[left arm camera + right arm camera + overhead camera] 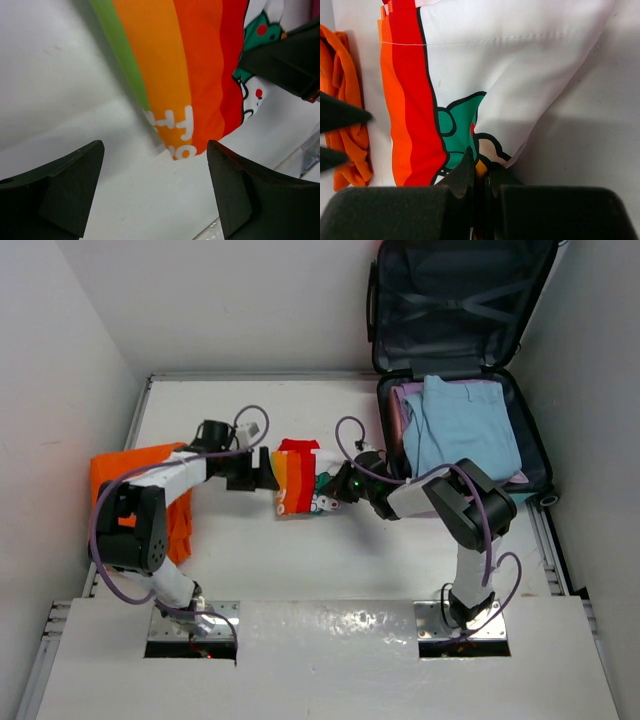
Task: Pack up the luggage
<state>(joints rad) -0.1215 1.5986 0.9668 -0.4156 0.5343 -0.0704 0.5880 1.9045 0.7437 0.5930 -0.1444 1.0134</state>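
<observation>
Two folded garments lie in the luggage [455, 310], which stands open at the far right of the table [250, 570]: a light blue one [460, 430] on top and a pale pink one [516, 478] under it, showing only at the edges. The case's lower half lies flat on the table with these clothes inside. Its lid is raised behind, showing dark lining and crossed straps with nothing under them. Between the arms, near the table's middle and left of the case, lies a striped cloth [295, 475] with red, orange and green bands and a white part bearing a cartoon print. The right gripper [328, 495] is pinched on the cloth's white printed edge, and in the right wrist view its fingers meet on the fabric. The left gripper [271, 472] is at the cloth's other side with its jaws spread apart and nothing between them. In the left wrist view the cloth's striped corner lies just beyond its fingertips. An orange garment [125, 465] lies crumpled at the table's left edge, partly under the left arm.
</observation>
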